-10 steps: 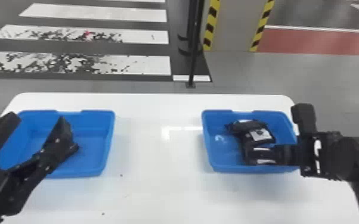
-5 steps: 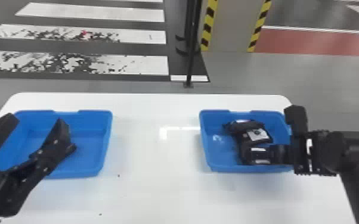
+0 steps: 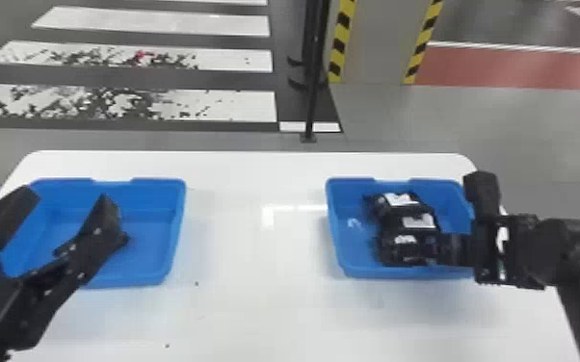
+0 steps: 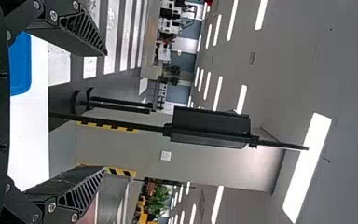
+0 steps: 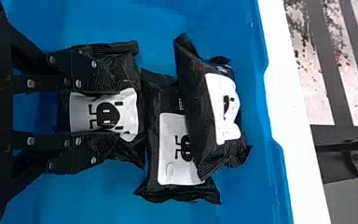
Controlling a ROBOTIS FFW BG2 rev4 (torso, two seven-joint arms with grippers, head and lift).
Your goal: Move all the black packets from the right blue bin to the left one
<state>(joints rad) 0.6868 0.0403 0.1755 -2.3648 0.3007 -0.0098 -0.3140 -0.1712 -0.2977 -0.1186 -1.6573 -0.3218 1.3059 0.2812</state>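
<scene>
The held packet (image 5: 103,116) is located inside the right blue bin (image 3: 351,181), pinched between the two fingers of my right gripper (image 3: 436,249). One finger bears on each of two opposite sides, and the black film is bunched at the contact areas. A white label faces my right wrist camera. Whether this packet is clear of the bin floor, I cannot tell.

Just beside it, on the side away from my wrist, is the middle packet (image 5: 182,158), label up. The far packet (image 5: 198,116) lies tilted, overlapping the middle packet along one side. Both are inside the same bin.

The right bin rests on the white table (image 3: 255,289). Well apart from it, on the same surface, is the left blue bin (image 3: 161,182). My left gripper (image 3: 68,204) is positioned above the left bin, fingers spread wide with a gap between them.

Beyond the table, a black pole (image 3: 312,96) stands on the floor, near a grey column (image 3: 378,43) with yellow-and-black striped edges. White stripes (image 3: 173,103) mark the dark floor area to the left of the pole.
</scene>
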